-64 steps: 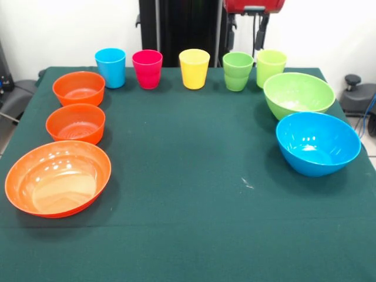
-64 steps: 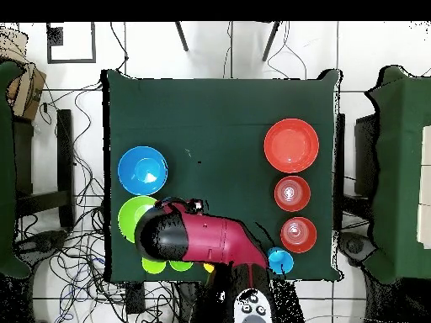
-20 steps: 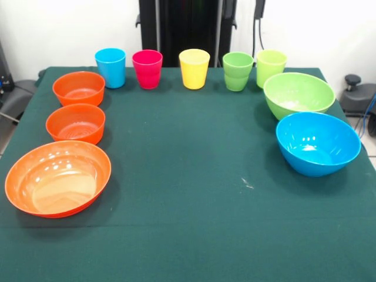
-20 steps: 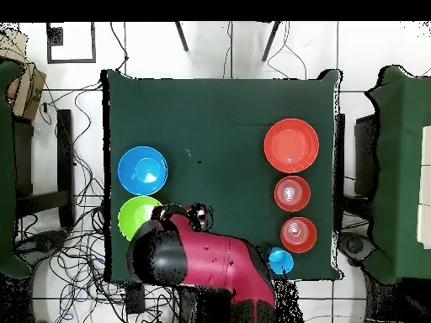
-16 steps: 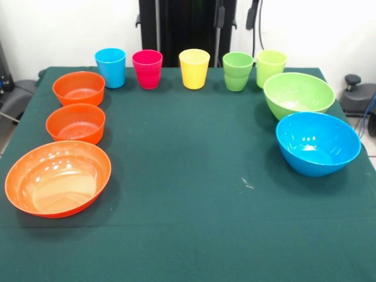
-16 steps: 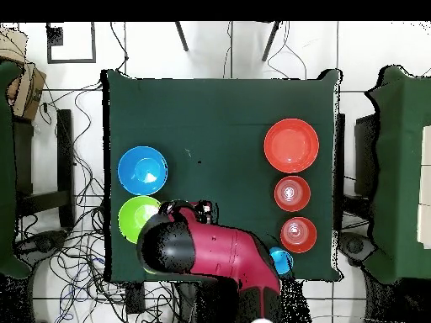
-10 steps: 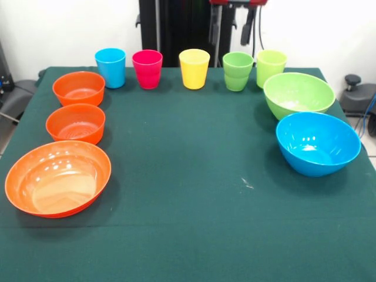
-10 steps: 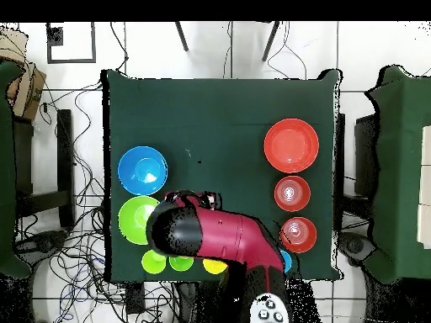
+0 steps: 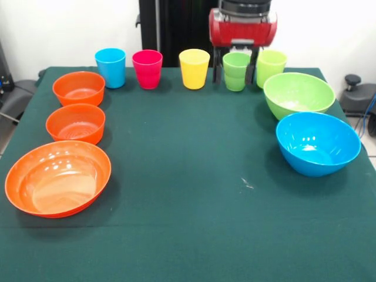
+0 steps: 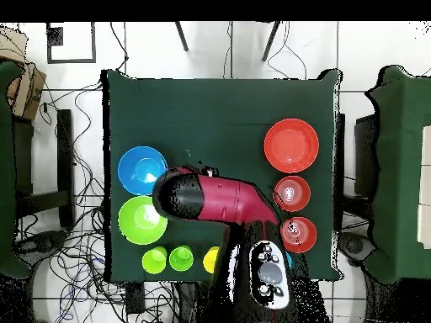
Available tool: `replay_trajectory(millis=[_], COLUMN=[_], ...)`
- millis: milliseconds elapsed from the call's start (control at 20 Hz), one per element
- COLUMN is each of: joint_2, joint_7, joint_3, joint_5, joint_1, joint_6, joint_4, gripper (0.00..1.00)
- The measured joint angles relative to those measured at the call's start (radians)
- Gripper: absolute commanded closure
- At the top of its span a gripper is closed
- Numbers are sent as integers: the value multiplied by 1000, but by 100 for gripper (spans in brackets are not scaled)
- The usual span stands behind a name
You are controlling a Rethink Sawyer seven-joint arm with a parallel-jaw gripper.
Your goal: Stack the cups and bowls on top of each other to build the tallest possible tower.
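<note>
Here, the gripper [image 9: 239, 63] hangs high over the middle of the table, short of the cup row at the table's [image 9: 188, 176] twelve o'clock edge, its two dark fingers [image 9: 252, 66] spread wide in front of the green cup [image 9: 237, 71] (which looks like two nested). Along that row stand the sky blue cup [image 9: 110, 67], pink cup [image 9: 147, 69], yellow cup [image 9: 194, 68] and lime cup [image 9: 270, 66]. At nine o'clock sit two small orange bowls [image 9: 79, 87] and the wide orange bowl [image 9: 57, 178]; at three o'clock, the lime green bowl [image 9: 298, 94] and blue bowl [image 9: 318, 143]. No tower stands yet.
</note>
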Motion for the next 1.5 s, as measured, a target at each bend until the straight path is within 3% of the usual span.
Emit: replay_trajectory(millis=[250, 400, 700, 1150, 1500], joint_2=[54, 98, 193, 343, 377], joint_7=[0, 0, 0, 0, 0], joint_3=[3, 9, 11, 14, 16], joint_5=[0, 0, 0, 3, 3], joint_1=[-6, -28, -68, -83, -85], joint_6=[42, 120, 307, 508, 531], joint_4=[-93, -188, -418, -753, -840], gripper=[0, 0, 0, 0, 0])
